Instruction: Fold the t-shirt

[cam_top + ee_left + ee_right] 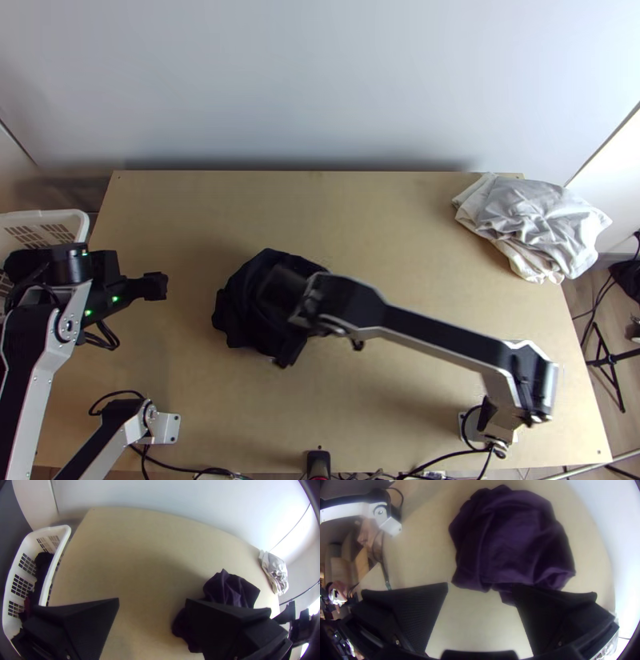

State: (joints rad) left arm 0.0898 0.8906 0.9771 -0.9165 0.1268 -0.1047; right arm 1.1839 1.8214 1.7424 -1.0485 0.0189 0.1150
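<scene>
Jaws gape wide, holding nothing, on left gripper and right gripper alike.

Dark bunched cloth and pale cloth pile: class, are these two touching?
Apart: the top view shows a broad stretch of bare wooden tabletop between the dark cloth and the pale pile.

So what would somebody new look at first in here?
Probably the dark shirt, lying bunched up a bit left of the middle of the table, with the open right gripper over it. After that, maybe the pale crumpled cloth pile at the far right corner, or the white basket by the left edge.
</scene>
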